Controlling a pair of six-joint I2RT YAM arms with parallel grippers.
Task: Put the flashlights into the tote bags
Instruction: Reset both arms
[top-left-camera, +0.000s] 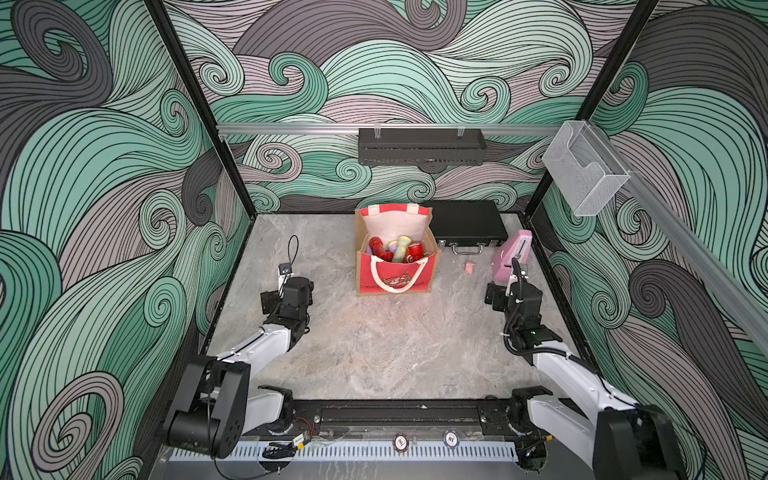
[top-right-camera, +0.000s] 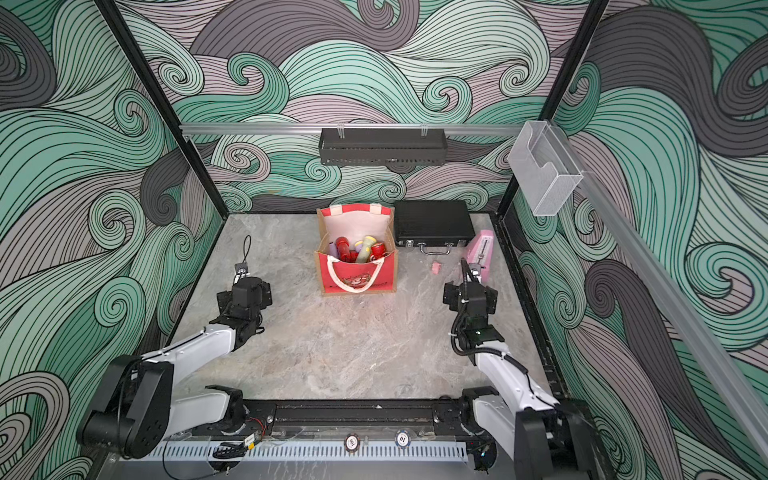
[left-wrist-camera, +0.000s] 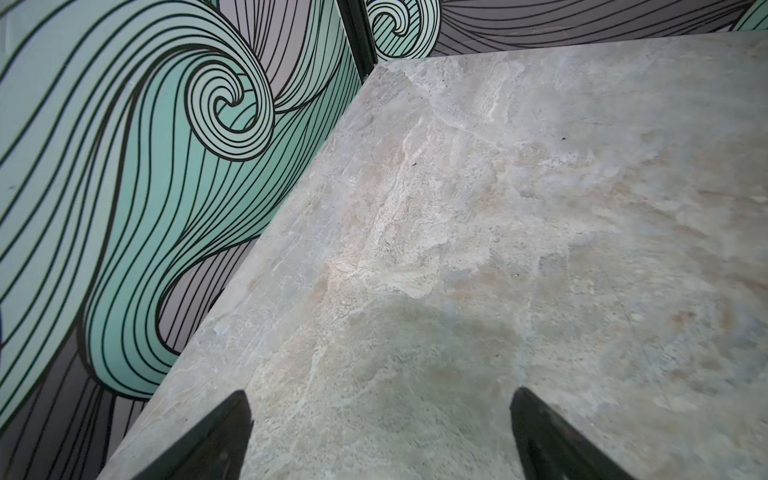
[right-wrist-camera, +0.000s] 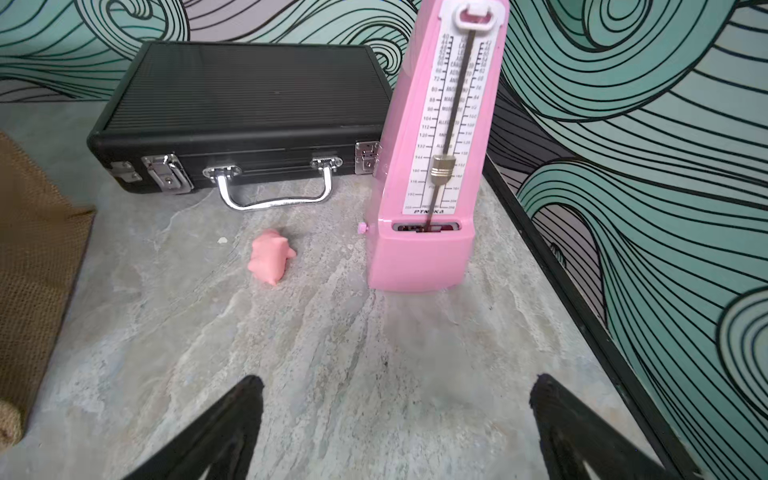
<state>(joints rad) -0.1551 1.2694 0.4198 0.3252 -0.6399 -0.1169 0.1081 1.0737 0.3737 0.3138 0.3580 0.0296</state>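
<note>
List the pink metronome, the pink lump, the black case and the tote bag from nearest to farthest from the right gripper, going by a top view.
1. Pink metronome: just ahead of the right gripper, by the right wall.
2. Pink lump: on the table, left of the metronome.
3. Black case: against the back wall.
4. Tote bag: mid-table, left of the case, farthest.

Tempo scale numbers 72 to 176 on the pink metronome (right-wrist-camera: 432, 145)
</note>
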